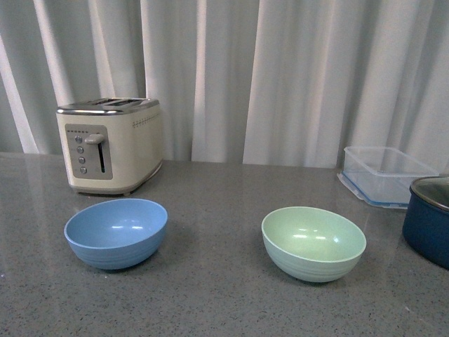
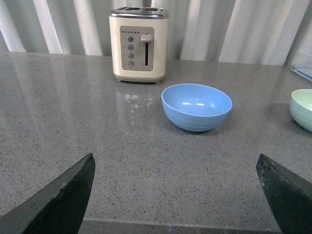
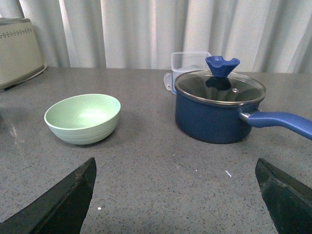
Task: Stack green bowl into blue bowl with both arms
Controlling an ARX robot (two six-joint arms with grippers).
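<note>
In the front view, the blue bowl (image 1: pixel 116 232) sits upright in the lower left of the frame on a grey speckled countertop (image 1: pixel 217 295). The green bowl (image 1: pixel 313 242) sits upright right of centre in the lower half, well apart from it with bare counter between them. Both bowls are empty, and neither is inside the other. Behind the blue bowl, at the left-centre of the frame, stands a cream toaster (image 1: pixel 111 144) with its lever and a column of round buttons facing the camera. At the right edge a dark blue saucepan (image 1: pixel 429 223) is cut off by the frame. Just behind it lies a clear plastic container (image 1: pixel 386 172). White pleated curtains (image 1: pixel 280 70) fill the upper part of the frame.

The left wrist view shows the left gripper (image 2: pixel 174 161) with its two dark fingers (image 2: pixel 63 195) spread wide apart and nothing between them. The blue bowl lies ahead of it, near the toaster, and part of the green bowl is also in view. The right wrist view shows the right gripper (image 3: pixel 175 163) likewise spread wide and holding nothing, with the green bowl ahead and the saucepan beside that bowl. The saucepan carries a glass lid (image 3: pixel 220 87) with a blue knob (image 3: pixel 222 65), and its blue handle (image 3: pixel 280 122) points away from the green bowl.
</note>
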